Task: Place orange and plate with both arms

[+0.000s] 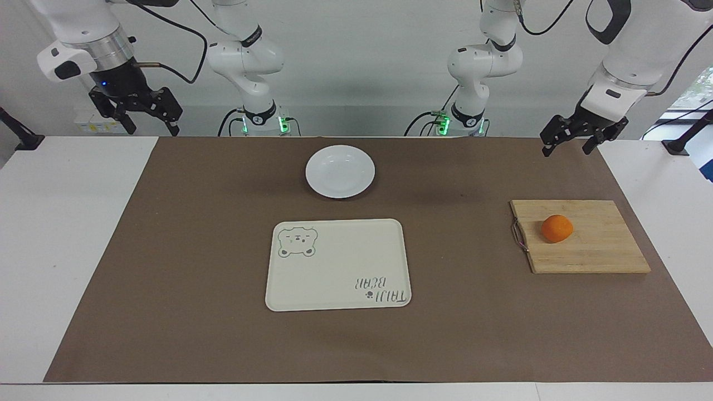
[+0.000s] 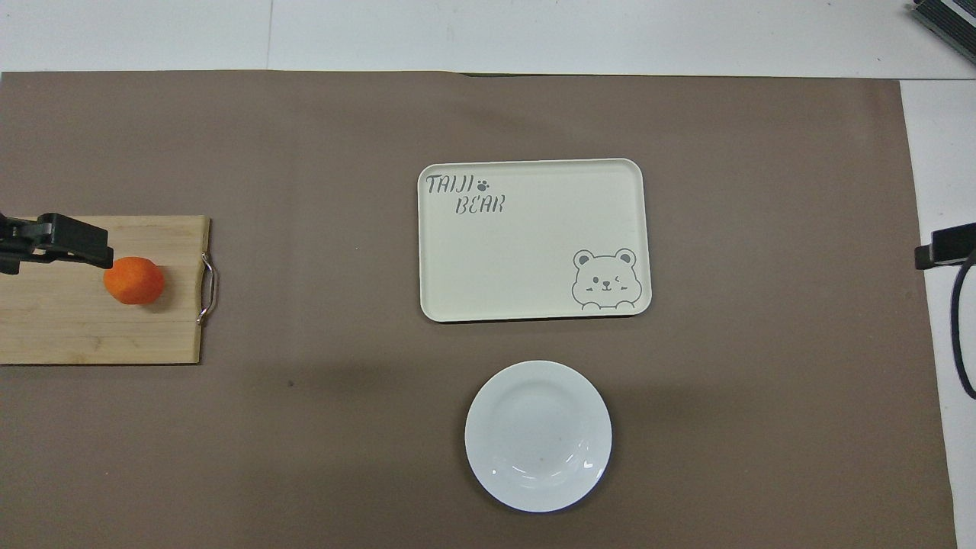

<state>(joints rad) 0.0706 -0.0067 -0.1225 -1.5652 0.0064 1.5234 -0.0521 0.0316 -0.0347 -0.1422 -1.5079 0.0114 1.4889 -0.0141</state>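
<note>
Both grippers hung up high, jaws apart and holding nothing — left gripper (image 1: 569, 142) over by the cutting board (image 1: 601, 253), right gripper (image 1: 146, 114) waiting at its end. The orange (image 1: 557, 228) sat on the board; it looked light, round and prone to rolling, so I'd pinch it across the middle. The plate (image 1: 340, 171) lay nearer the robots than the tray (image 1: 334, 267) — glossy, stiff, breakable, best grabbed by the rim.

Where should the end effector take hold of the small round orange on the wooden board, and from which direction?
Probably from straight above, fingers closing across the widest middle of the small round bright-orange fruit. It sits alone on the flat bamboo cutting board, nothing beside it, and could roll from a side push. The open left end effector, raised in the air, suits best.
</note>
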